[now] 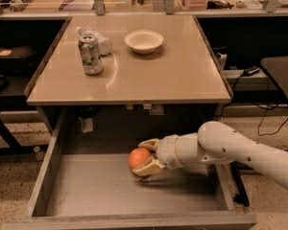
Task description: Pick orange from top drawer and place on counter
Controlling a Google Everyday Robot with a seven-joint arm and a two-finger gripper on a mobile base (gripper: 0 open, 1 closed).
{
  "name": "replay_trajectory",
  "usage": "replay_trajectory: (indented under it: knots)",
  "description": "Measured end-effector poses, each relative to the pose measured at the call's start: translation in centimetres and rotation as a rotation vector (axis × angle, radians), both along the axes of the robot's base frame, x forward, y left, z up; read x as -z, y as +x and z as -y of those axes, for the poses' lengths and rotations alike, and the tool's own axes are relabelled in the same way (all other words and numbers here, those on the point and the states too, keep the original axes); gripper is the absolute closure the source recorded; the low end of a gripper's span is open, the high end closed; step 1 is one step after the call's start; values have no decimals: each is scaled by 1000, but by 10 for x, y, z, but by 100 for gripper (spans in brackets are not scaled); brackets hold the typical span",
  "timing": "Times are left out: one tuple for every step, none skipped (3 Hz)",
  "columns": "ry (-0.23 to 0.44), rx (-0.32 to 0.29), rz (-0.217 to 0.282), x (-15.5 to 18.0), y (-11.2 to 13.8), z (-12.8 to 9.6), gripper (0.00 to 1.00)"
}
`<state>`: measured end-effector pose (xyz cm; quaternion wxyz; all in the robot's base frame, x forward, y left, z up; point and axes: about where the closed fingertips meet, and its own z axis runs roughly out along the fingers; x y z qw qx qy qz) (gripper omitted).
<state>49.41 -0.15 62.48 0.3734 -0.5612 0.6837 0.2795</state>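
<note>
Top drawer (101, 193) pulled open below the counter (168, 75); inside it the orange (138, 157), toward the back and right of middle, pinched between the two tan fingers of the gripper (139, 159), which reaches in from the right. On the counter: a white bowl (144, 41) and a soda can (90, 55), well apart. The can's label can't be read.

Glossy, smooth beige counter (173, 75); top drawer (101, 188) floor matt grey, scuffed; orange (139, 156) smooth-skinned; gripper (137, 159) in drawer w/ tan matt fingers (149, 167) clamped on orange; arm (240, 147) white smooth plastic; can (91, 54) shiny metal.
</note>
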Motion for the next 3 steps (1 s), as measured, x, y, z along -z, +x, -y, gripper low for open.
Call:
replay_trajectory:
  knots:
    - [26,34,-37,-16,-10,9,100]
    - [37,74,-13,-65,-17,31,100]
    - [7,122,61,-121,-14,56,100]
